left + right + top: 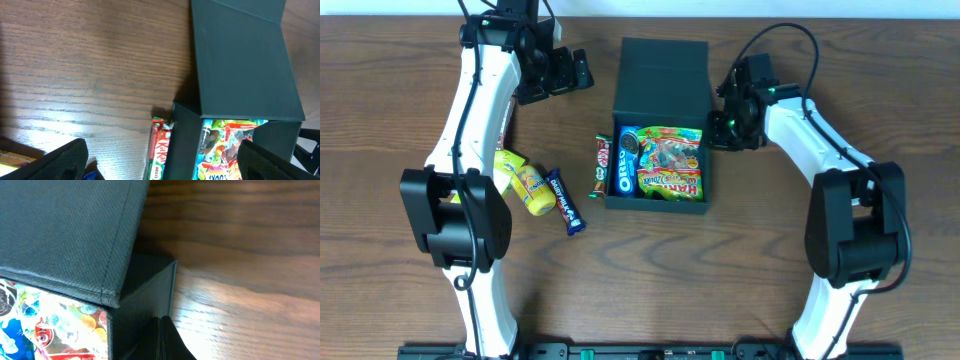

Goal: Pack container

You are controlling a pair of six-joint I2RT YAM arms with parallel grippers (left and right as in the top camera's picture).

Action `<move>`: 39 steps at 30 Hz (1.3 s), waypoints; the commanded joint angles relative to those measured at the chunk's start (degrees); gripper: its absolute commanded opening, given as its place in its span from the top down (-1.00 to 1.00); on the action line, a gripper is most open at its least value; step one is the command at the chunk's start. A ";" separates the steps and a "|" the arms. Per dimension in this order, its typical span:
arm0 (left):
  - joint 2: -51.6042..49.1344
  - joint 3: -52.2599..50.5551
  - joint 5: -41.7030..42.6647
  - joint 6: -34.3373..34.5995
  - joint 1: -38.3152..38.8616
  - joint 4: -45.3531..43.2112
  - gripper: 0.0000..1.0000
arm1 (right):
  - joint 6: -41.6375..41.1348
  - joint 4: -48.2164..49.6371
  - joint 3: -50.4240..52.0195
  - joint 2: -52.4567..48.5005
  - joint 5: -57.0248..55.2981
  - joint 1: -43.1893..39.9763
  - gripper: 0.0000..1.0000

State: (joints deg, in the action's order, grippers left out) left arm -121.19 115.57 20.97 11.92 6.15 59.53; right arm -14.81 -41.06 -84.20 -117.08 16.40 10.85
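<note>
Table: wood, carries everything.
Container: between the claws, touching or just beside right claw, well apart from left claw.
Lid open, folded back.
Judged stiff board, matte weave, decent friction, light. Hold by wall rim, or lid's free edge for closing; the hinge crease will flex.
Inside: Haribo bag, Oreo pack, both soft and crinkly.
KitKat outside, against the wall on left claw's side.
Left claw released, fingers wide.
Right claw: shut, only a dark wedge shows.
</note>
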 commanded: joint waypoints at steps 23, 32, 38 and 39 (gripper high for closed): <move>1.31 1.53 -6.56 -4.24 -0.33 0.02 -0.91 | 9.38 -2.19 -11.61 7.48 2.73 5.51 0.97; 1.31 1.53 -6.56 -7.72 -0.68 0.02 -0.91 | 8.22 -4.44 -10.93 -1.14 -0.02 14.82 0.97; 1.31 1.53 -6.54 -7.72 -0.68 0.04 -0.91 | 6.88 -9.86 -10.93 -5.97 -3.10 15.47 0.97; 1.31 1.53 -6.54 -7.72 -0.68 0.04 -0.91 | 6.91 -9.97 -10.93 -6.49 -3.10 15.47 0.98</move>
State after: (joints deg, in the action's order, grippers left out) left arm -121.19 115.57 14.98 5.45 5.98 59.57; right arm -7.22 -50.74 -95.13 -122.04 14.61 26.11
